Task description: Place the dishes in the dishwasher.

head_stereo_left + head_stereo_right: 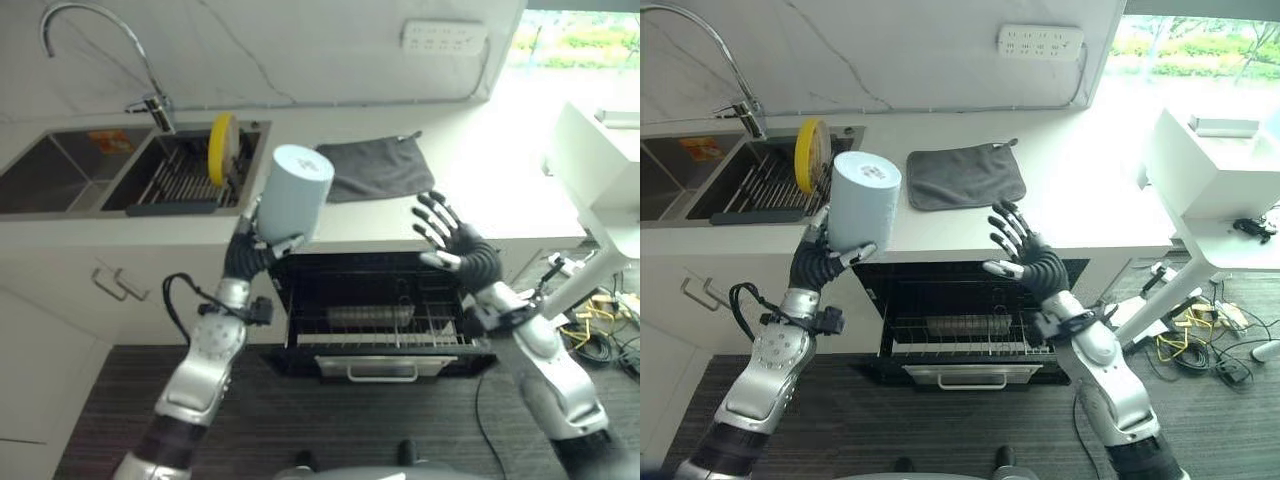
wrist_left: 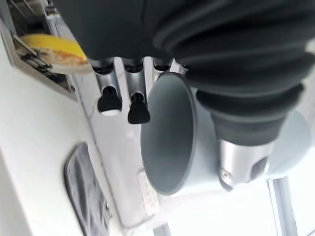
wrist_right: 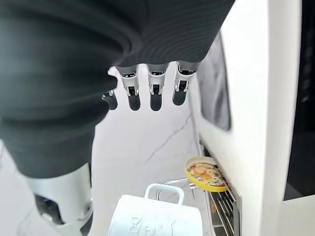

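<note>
Now | left hand (image 1: 252,243) grips mug (image 1: 293,193) | right hand (image 1: 447,237) spread | handle (image 3: 164,191): right wrist view

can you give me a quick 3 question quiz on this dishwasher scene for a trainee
1. True or false: the left hand holds the pale blue cup.
2. Where does the yellow plate stand? A) on edge in the sink rack B) in the dishwasher C) on the dark cloth
3. Fill in: the right hand is ____, holding nothing.

Key:
1. True; its fingers are curled round the cup, raised in front of the counter.
2. A
3. open; its fingers are spread above the open dishwasher's pulled-out rack.
</note>
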`<state>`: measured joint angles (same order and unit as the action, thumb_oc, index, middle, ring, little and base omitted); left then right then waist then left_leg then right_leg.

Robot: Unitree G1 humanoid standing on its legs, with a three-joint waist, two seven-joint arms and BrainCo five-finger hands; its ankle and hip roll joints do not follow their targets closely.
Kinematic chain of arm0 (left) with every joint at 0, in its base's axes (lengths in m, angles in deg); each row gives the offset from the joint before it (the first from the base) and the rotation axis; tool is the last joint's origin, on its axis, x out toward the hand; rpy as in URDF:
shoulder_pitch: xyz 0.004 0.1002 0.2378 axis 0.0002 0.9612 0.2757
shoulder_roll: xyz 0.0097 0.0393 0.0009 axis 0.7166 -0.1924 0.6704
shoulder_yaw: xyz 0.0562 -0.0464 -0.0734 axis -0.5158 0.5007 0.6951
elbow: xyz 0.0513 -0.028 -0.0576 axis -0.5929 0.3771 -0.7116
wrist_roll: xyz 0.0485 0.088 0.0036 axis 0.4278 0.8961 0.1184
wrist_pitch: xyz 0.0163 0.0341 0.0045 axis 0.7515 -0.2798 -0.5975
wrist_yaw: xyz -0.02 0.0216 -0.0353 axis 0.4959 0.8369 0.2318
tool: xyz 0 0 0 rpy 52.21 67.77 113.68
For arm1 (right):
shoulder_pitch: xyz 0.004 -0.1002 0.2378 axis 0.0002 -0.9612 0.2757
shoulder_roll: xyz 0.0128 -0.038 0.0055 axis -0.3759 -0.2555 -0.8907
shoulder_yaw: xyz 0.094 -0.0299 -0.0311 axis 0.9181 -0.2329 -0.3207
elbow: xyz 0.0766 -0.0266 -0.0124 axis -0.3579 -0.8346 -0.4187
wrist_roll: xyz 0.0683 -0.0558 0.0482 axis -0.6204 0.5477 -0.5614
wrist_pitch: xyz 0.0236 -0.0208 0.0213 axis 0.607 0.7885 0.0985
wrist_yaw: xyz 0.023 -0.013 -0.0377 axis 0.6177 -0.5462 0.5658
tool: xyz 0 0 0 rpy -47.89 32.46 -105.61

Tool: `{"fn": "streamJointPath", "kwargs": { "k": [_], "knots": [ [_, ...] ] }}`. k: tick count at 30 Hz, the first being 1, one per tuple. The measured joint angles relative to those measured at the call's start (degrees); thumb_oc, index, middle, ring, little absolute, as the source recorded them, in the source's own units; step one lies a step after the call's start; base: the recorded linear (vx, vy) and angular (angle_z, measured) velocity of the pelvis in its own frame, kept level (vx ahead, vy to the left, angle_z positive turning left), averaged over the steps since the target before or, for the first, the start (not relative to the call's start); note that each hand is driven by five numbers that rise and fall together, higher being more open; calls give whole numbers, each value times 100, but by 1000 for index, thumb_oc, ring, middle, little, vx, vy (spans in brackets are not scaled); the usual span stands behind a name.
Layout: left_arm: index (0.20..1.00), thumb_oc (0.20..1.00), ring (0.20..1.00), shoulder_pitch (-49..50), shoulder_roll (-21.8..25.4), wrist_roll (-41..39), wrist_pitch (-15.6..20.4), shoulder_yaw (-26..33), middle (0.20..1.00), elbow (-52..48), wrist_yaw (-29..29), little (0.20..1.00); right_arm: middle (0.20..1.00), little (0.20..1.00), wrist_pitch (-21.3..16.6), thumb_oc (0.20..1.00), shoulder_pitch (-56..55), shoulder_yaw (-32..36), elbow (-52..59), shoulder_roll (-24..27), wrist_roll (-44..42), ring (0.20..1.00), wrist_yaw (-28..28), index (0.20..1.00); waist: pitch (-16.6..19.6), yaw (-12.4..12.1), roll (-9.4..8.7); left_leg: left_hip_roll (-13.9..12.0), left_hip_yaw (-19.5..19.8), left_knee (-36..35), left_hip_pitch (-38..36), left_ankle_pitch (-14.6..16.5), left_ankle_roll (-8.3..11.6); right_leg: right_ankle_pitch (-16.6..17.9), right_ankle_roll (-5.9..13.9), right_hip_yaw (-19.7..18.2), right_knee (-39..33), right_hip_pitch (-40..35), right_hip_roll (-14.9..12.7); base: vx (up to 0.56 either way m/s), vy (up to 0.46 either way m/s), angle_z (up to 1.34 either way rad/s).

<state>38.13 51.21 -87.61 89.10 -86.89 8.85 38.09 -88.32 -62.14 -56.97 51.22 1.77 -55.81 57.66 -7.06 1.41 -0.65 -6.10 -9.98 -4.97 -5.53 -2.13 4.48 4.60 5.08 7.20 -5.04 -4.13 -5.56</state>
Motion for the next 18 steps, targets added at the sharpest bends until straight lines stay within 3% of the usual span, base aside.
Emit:
{"fn": "streamJointPath", "kwargs": {
  "k": [4,11,18],
  "knots": [
    [200,200,200,-96,3,415,-12,-339,200,167,658,200,1000,1000,-121,1000,276,-66,-141,-122,25,1000,-380,1000,98,-53,-148,0,-7,-1,-60,10,-13,-9,10,-9,-2,-57,-8,-4,13,-1],
    [200,200,200,-368,-60,1130,-40,-515,200,298,1680,200,1000,1000,-120,1000,514,-444,-267,-225,16,1000,-821,1000,200,-40,-191,-27,-12,-1,-62,0,-3,1,12,-17,-30,-53,11,0,0,0],
    [200,200,200,-519,-157,1734,-137,-1272,200,298,1840,200,1000,1000,-105,1000,822,-675,-328,-389,193,1000,-1143,1000,378,-35,-287,-25,-36,0,-73,-6,-11,2,14,-41,-8,-49,9,-16,-11,-1]
  ]
}}
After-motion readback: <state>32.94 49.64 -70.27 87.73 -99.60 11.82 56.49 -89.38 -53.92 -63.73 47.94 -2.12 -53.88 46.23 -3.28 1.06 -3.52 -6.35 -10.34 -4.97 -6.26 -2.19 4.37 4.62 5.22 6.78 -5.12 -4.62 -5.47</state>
